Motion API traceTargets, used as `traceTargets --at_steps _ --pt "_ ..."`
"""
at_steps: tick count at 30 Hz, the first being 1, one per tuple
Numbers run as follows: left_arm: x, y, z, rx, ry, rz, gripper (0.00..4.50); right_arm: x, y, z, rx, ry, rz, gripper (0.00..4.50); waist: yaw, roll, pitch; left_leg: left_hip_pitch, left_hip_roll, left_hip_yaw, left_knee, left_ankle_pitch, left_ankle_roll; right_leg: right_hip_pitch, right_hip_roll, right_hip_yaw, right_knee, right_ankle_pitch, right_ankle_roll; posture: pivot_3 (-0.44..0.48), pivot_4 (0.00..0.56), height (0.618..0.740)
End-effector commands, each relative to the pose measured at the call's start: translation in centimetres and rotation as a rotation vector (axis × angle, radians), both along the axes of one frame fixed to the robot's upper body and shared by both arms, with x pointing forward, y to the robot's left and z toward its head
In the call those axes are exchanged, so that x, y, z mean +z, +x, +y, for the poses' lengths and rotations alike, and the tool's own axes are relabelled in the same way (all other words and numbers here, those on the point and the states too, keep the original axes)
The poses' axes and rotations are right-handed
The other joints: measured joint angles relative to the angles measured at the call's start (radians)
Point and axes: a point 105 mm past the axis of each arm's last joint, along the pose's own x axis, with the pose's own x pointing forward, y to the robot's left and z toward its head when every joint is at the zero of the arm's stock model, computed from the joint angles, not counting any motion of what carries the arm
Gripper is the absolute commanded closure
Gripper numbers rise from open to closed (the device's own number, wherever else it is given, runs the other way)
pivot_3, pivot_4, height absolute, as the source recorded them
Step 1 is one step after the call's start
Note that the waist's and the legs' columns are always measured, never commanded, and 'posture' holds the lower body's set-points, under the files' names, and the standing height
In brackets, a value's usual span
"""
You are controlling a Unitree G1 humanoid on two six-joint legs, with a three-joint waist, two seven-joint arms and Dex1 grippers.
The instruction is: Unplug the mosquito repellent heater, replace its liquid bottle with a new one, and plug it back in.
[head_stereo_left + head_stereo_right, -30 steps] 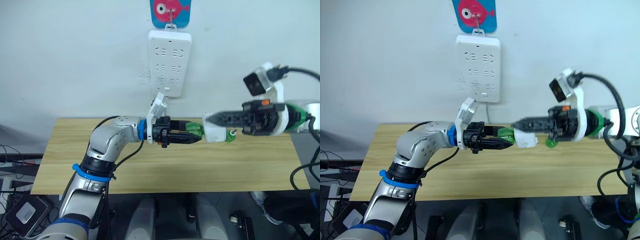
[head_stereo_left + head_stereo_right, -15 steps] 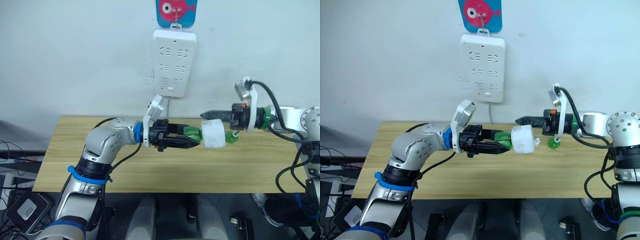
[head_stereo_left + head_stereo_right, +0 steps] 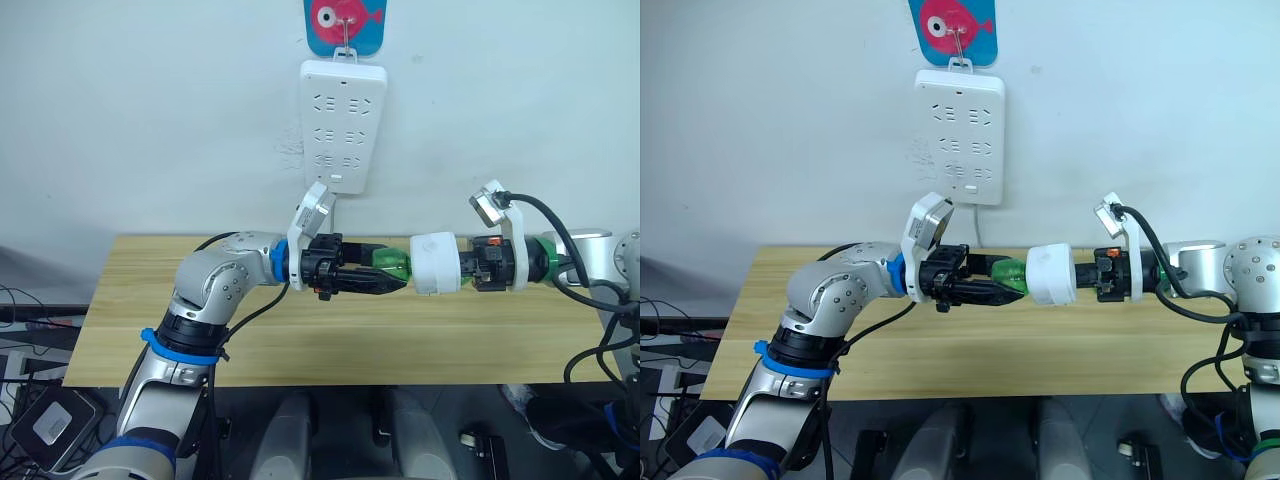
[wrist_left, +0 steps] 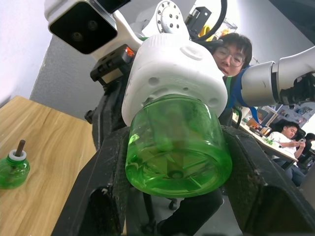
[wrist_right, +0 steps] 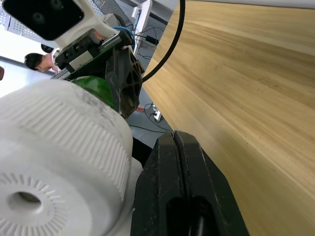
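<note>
Above the middle of the wooden tabletop (image 3: pixel 330 340), my left gripper (image 3: pixel 385 281) is clamped around a translucent green liquid bottle (image 4: pixel 177 147) (its neck seated in the white mosquito repellent heater (image 3: pixel 436 264)). My right gripper (image 3: pixel 462 272) is shut beside the heater's far end. A second green bottle (image 4: pixel 12 167), wick up, stands on the tabletop.
</note>
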Motion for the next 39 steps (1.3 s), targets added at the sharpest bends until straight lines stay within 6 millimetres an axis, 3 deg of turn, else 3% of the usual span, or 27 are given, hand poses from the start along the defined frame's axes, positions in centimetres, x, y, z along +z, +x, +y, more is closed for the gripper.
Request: traceTargets --at_steps 1,14,18,21,24,27,29,33,37,39 --pt "0.5 1.3 0.5 0.090 -0.002 -0.045 2.24 1.3 -2.4 0.9 0.143 0.054 -0.004 4.49 0.000 0.000 0.000 0.000 0.000 0.000 0.000 0.000 0.000 0.000 0.000 0.000 0.000 0.000 0.000 0.044 0.295 0.740" --pt "0.5 1.8 0.4 0.104 -0.001 -0.061 2.24 1.0 -3.3 0.8 0.169 0.054 0.017 4.49 -0.001 0.000 0.000 0.000 0.000 0.000 0.000 0.000 0.000 0.000 0.000 0.000 0.000 0.000 0.000 0.035 0.293 0.740" --pt "0.9 1.5 0.3 0.094 -0.016 -0.073 2.24 -1.1 -0.5 -0.1 -0.019 -0.064 -0.055 4.49 -0.001 0.000 0.000 0.000 0.000 0.000 0.000 0.000 0.000 0.000 0.000 0.000 0.000 0.000 0.000 0.039 0.290 0.740" --pt "0.1 0.6 0.7 0.063 0.038 -0.150 2.24 -2.0 1.7 -2.3 -0.164 -0.133 -0.077 4.49 -0.002 0.000 0.000 0.000 0.000 0.001 0.000 0.000 0.000 0.000 0.000 0.000 0.000 0.000 0.000 0.041 0.290 0.740" --pt "-0.3 0.2 1.6 0.070 0.056 -0.192 2.24 -1.6 3.1 -4.8 -0.278 -0.147 -0.079 4.49 -0.002 0.000 0.000 0.000 0.000 0.001 0.000 0.000 0.000 0.000 0.000 0.001 0.000 0.000 0.000 0.041 0.290 0.740" --pt "-0.8 0.4 2.8 0.106 0.080 -0.228 2.24 -1.0 4.1 -6.7 -0.377 -0.132 -0.072 3.87 -0.002 0.000 0.000 0.000 0.000 0.001 0.000 0.000 0.000 0.000 0.000 0.001 0.000 0.000 0.000 0.035 0.290 0.740" --pt "-1.1 0.7 3.3 0.130 0.091 -0.236 2.24 -0.5 3.9 -6.8 -0.372 -0.117 -0.092 3.15 -0.002 0.000 0.000 0.000 0.000 0.001 0.000 0.000 0.000 0.000 0.000 0.001 0.000 0.000 0.000 0.038 0.283 0.740" --pt "-1.5 1.5 3.8 0.165 0.094 -0.217 2.24 0.6 3.8 -5.9 -0.340 -0.071 -0.177 1.70 -0.002 0.000 0.000 0.000 0.000 0.001 0.000 0.000 0.000 0.000 0.000 0.001 0.000 0.000 0.000 0.038 0.283 0.740" --pt "-1.8 1.8 4.0 0.168 0.103 -0.222 2.24 1.8 2.0 -4.2 -0.172 -0.073 -0.335 0.20 -0.002 0.000 0.000 0.000 0.000 0.001 0.000 0.000 0.000 0.000 0.000 0.000 0.000 0.000 0.000 0.036 0.270 0.740" --pt "-1.6 1.8 4.2 0.157 0.100 -0.213 2.24 2.6 1.0 -3.3 -0.075 -0.074 -0.426 0.05 -0.002 0.000 0.000 0.000 0.000 0.001 0.000 0.000 0.000 0.000 0.000 0.000 0.000 0.000 0.000 0.036 0.266 0.740"
